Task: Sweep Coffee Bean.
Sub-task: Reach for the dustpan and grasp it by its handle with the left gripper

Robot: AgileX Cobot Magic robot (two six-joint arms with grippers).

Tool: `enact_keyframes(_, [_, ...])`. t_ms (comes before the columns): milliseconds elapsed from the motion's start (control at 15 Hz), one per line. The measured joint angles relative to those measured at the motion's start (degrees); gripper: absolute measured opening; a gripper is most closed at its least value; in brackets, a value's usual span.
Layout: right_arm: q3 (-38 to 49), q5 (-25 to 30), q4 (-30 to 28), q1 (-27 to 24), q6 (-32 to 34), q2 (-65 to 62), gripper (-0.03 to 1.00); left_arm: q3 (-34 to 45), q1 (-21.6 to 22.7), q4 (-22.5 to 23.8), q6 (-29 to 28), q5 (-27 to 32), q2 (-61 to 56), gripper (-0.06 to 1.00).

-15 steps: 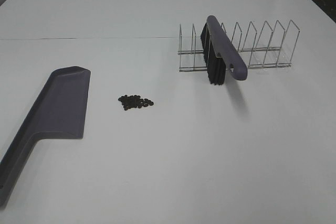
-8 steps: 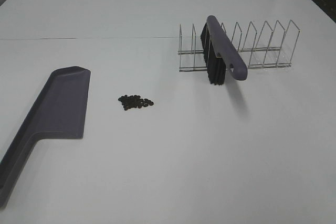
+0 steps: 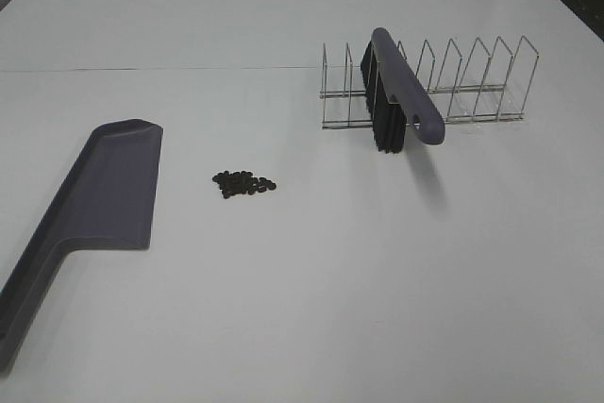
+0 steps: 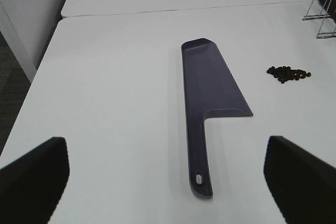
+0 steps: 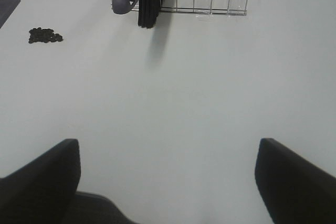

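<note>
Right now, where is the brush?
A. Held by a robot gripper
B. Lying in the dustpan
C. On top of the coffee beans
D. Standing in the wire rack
D: the brush stands slotted in the wire rack, bristles down, well apart from the dustpan and the coffee beans, and no gripper is near it.

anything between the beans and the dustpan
Nothing visible: only bare table lies between the beans and the dustpan. The brush sits in the rack, on the beans' other side.
</note>
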Motion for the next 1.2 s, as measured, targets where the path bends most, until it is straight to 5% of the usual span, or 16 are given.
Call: enact_keyframes(1200, [0.0, 0.0, 0.0, 0.0, 0.0, 0.0, 0.77, 0.0, 0.0, -2.7, 0.0, 0.0, 0.0, 0.93])
